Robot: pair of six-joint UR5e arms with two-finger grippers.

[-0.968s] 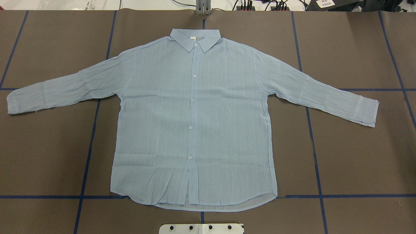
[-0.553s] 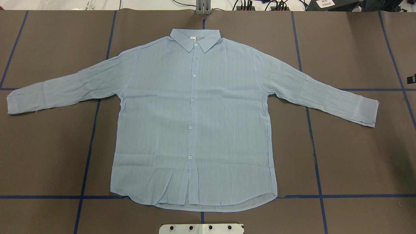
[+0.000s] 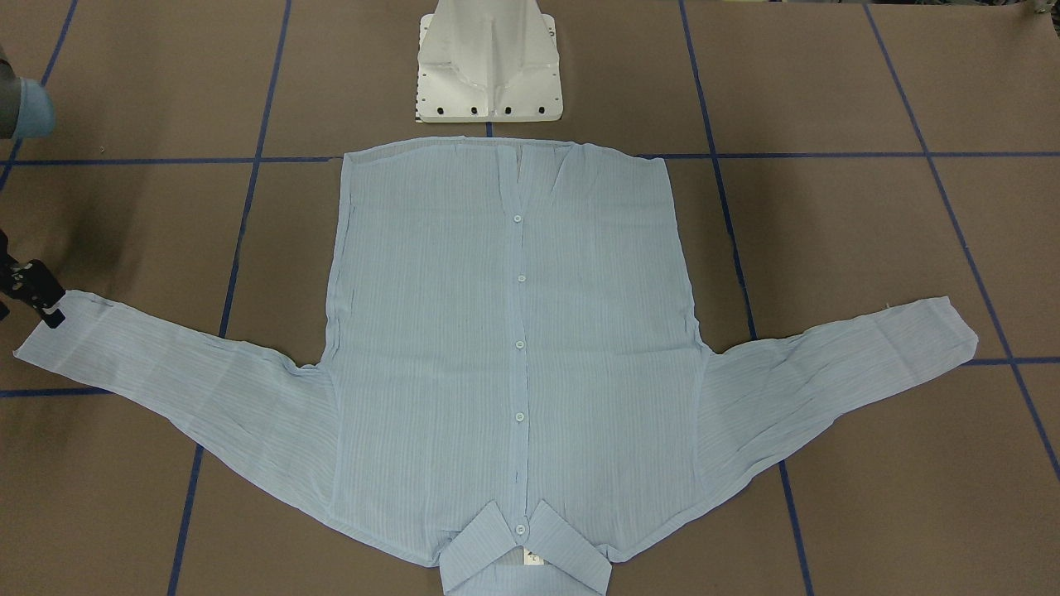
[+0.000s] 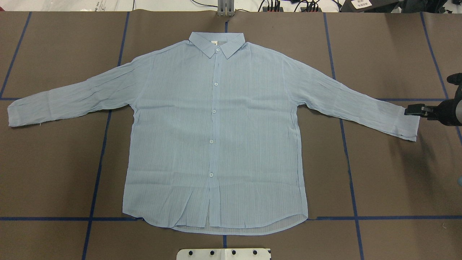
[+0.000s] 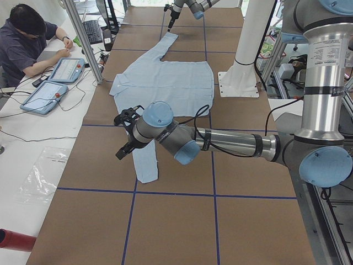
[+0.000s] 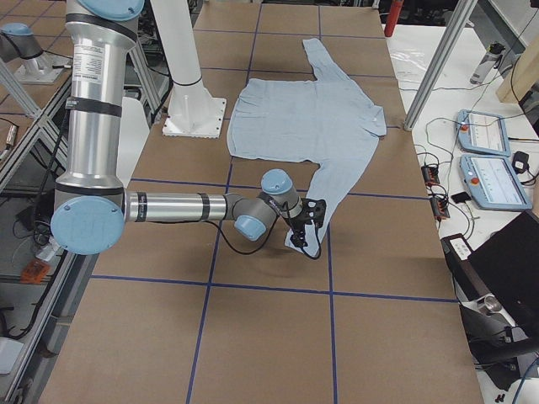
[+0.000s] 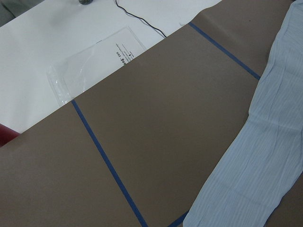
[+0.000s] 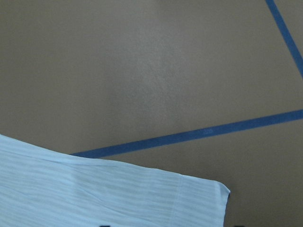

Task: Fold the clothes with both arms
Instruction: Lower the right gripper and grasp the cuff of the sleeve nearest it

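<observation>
The right pincer (image 4: 411, 109) sits at the far-side corner of the right cuff (image 4: 409, 124), tips on or just over its edge; its fingers are spread. From this pincer the shirt (image 4: 216, 137) stretches away toward the robot's left, flat and face up, and both sleeves are spread out from the body. Behind the pincer and on its robot side the brown table (image 4: 389, 173) lies bare, crossed only by blue tape lines (image 4: 350, 173) — open room on those sides. The white pedestal base (image 3: 489, 66) stands just beyond the hem, well apart from the pincer.

The left pincer (image 5: 124, 138) hangs high near the end of the left sleeve (image 5: 146, 171); it shows only in the left side view, so we cannot tell its state. Past it, a person (image 5: 25, 38) sits at a white bench.

A second ago the overhead view held no arm at all; a moment later a black sliver showed at the right edge; now the right pincer has come in to the cuff. The shirt has not shifted.

The cloth is thin, light blue, crinkled and finely striped, with a pointed collar (image 4: 216, 45) and small white buttons (image 4: 213, 111) down the front; the hem is curved.
</observation>
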